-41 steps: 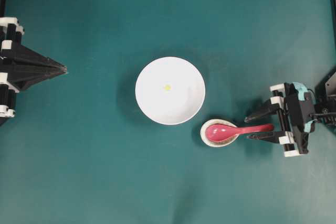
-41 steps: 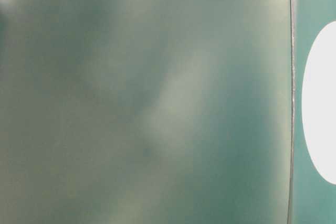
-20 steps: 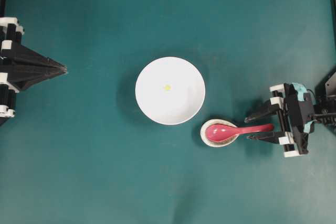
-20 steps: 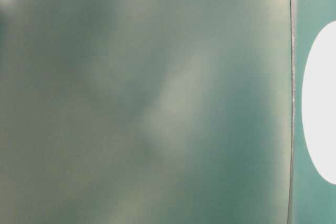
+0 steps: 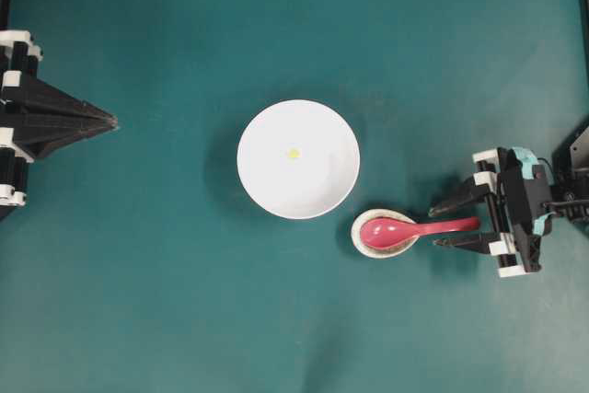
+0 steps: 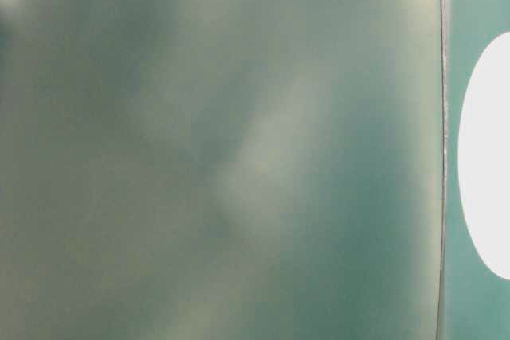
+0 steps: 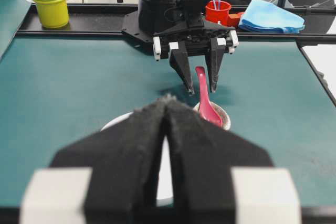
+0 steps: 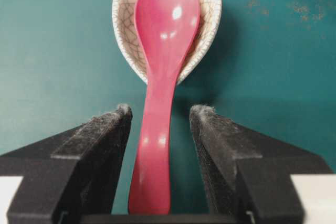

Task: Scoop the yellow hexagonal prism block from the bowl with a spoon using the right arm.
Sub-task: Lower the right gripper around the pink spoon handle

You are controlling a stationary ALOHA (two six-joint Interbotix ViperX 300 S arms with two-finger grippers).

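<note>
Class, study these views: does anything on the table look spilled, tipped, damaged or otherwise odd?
Nothing on the table stands out. The bowl sits upright with the yellow block inside, and the spoon lies with its scoop in the speckled rest. Only the table-level view is odd: a blurred haze covers most of it.

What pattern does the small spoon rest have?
Cream with a fine dark crackle pattern on the spoon rest, clearest in the right wrist view.
</note>
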